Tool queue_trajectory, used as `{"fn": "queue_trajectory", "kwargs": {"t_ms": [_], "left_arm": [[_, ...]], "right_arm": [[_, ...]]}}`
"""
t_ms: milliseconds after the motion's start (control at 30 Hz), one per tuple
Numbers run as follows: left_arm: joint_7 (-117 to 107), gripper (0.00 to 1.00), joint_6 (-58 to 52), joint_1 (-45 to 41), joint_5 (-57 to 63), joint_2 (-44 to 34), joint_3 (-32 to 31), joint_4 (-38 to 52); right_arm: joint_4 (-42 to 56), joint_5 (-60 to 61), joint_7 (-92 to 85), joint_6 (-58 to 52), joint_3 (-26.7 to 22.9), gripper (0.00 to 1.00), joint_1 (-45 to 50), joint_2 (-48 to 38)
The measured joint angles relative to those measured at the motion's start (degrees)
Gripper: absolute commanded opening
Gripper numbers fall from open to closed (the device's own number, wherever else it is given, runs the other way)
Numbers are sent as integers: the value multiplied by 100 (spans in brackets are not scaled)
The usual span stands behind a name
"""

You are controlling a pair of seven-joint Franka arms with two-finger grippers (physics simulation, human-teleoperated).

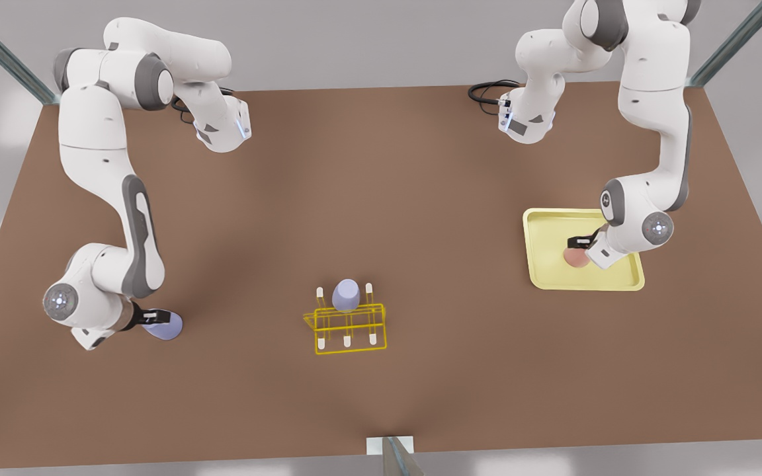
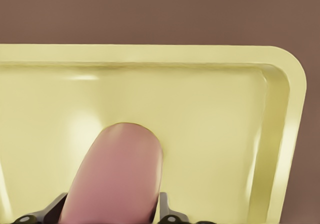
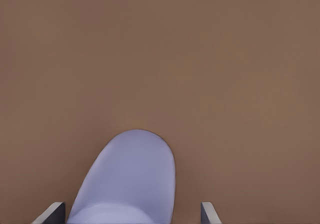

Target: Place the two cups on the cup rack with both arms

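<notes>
Nearest the front camera on the brown worktop stands the yellow cup rack, with one lavender cup already seated upside down on a far peg between two bare white-tipped pegs.

Well to the front view's left of the rack, the right gripper is at the second lavender cup, which lies close over the worktop with its closed end pointing toward the rack. In the right wrist view this cup sits between the fingers, though a gap shows on one side, so whether they clamp it cannot be told.

On the front view's right, the left gripper reaches into the pale-yellow tray at the pink cup. The left wrist view shows the pink cup pinched between its fingers, its long axis pointing away from the gripper.

Both cups lie well apart from the rack, one on either side. Each arm probably has to carry its cup inward and turn it mouth-down over a free peg.
</notes>
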Motion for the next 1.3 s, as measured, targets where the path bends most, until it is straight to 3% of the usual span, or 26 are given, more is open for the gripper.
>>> {"fn": "queue_trajectory", "kwargs": {"t_ms": [533, 700, 833, 1000, 1167, 1300], "left_arm": [[153, 85, 166, -26, 8, 84, -6, 65], [169, 85, 74, -24, -9, 33, -15, 203], [143, 85, -457, -22, -28, 56, -36, 860], [4, 84, -1371, -11, -63, 179, -408, 1912], [-616, 84, -2241, -33, -286, 1141, -1359, 3904], [-1459, 84, -2628, -38, -853, 1965, -1772, 5384]], "right_arm": [[-492, 190, -77, 645, 10, 100, 56, 79], [-512, 202, -100, 700, 19, 87, 65, 69], [-522, 210, -130, 713, 35, 79, 94, 40], [-495, 247, -151, 718, 46, 78, 78, 32], [-453, 332, -105, 699, 68, 78, 76, -36], [-403, 454, -69, 585, 262, 78, 106, -303]]}}
